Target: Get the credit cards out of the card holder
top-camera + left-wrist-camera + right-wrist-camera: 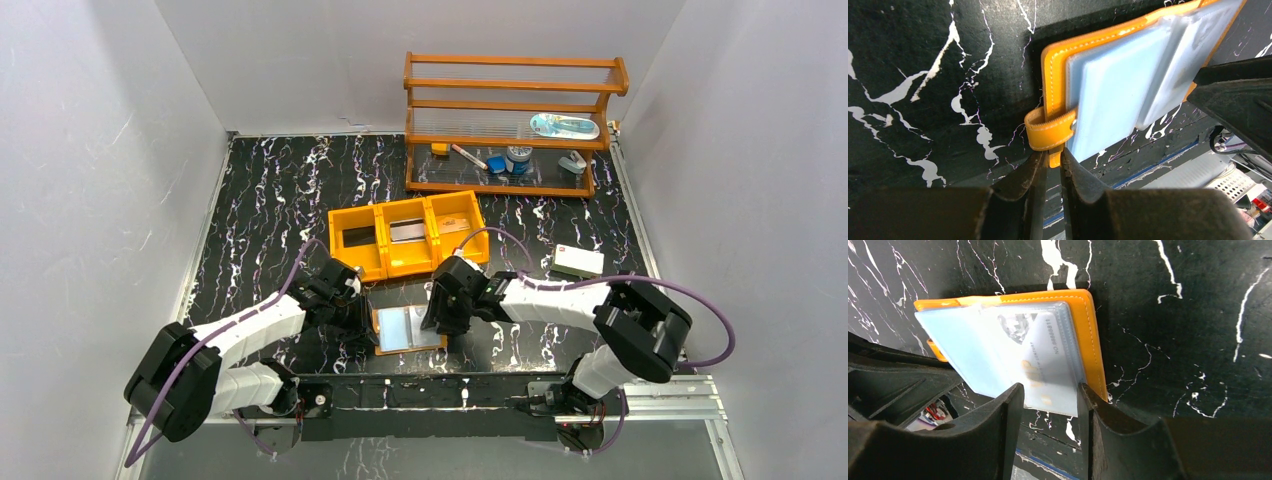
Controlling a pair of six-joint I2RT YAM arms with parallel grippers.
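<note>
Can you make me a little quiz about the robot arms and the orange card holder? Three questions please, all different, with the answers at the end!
1. True or false: the card holder lies open on the table.
2. Fill in the gap: a pale ___ shows between the fingers of the right claw.
3. What pinches the card holder's orange edge? A: the left claw. B: the right claw. C: nothing.

Key: 1 true. 2 card. 3 A.
</note>
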